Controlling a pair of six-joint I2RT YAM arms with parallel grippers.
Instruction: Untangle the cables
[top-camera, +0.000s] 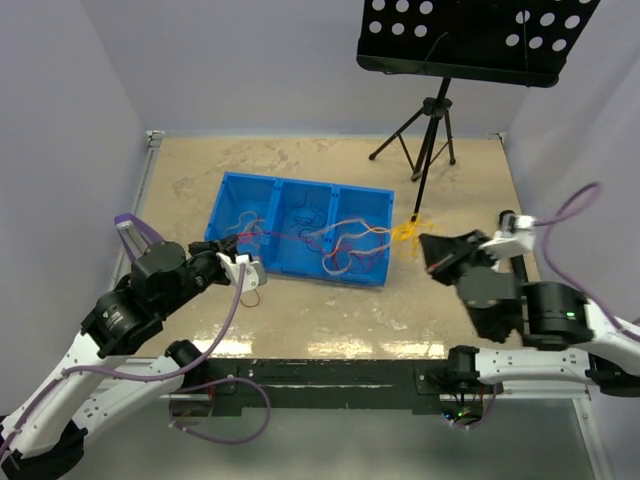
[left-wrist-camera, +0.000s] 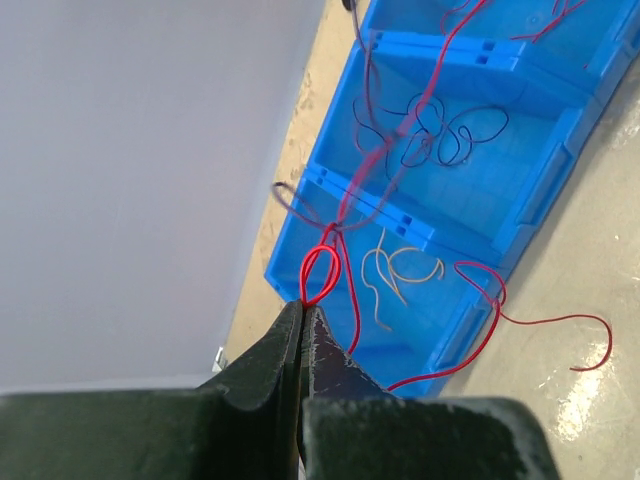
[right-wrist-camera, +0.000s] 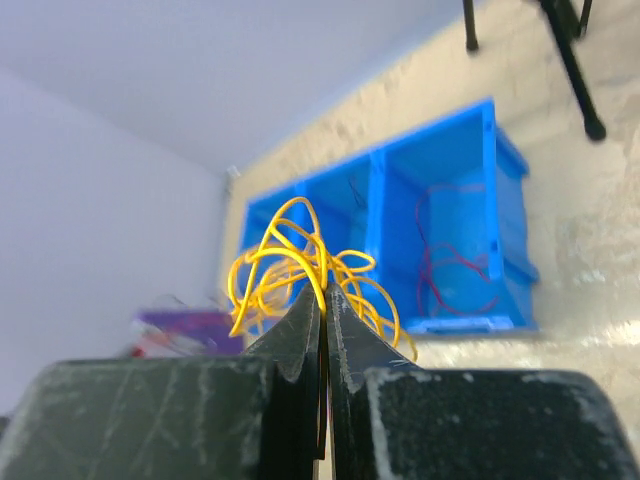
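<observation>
Cables (top-camera: 338, 247) hair-thin, curly; left pincer (left-wrist-camera: 303, 310) clamps red cable (left-wrist-camera: 390, 142); right pincer (right-wrist-camera: 323, 300) clamps yellow cable (right-wrist-camera: 316, 268).

Smooth blue plastic bin (top-camera: 232, 190), mottled beige table (top-camera: 330, 320) glossy near front, smooth thin cables (left-wrist-camera: 352, 290)

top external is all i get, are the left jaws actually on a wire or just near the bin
Observer: The left wrist view shows the left jaws shut on a small loop of the red wire.
Operator: and the right side, the arm blocks it
Observer: The right wrist view shows the right jaws shut on the yellow wire, bunched in curls above them.
Operator: red one free of the others
Observer: No. From the loop it runs over the blue bin divider, crossing a dark wire in the middle compartment.
</observation>
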